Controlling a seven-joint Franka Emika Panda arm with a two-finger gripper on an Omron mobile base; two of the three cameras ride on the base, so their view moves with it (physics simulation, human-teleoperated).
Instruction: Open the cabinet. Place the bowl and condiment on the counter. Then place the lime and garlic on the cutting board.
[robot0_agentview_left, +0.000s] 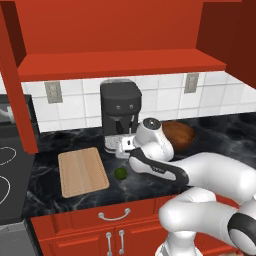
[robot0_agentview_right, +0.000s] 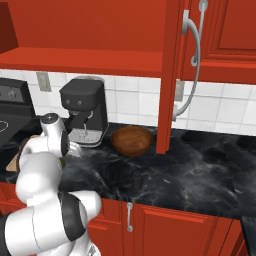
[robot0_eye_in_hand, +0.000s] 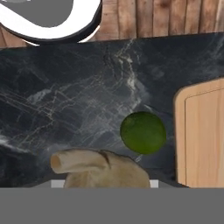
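— What am I seeing around the fingers (robot0_agentview_left: 120, 150)?
— The worktop (robot0_eye_in_hand: 65, 100) is lying beyond them, the cutting board (robot0_eye_in_hand: 203, 135) off to the side.
— And the grip?
— I'm seeing them clamped on the garlic (robot0_eye_in_hand: 103, 169), the lime (robot0_eye_in_hand: 143, 132) sitting just past it.

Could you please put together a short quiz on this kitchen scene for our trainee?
1. True or false: the lime lies on the cutting board.
2. Where is the bowl? A) inside the cabinet B) on the counter beside the coffee machine C) on the stove
3. Fill in: the pale lumpy thing at the gripper is the ____.

Key: 1. False, it lies on the counter beside the board. 2. B. 3. garlic.
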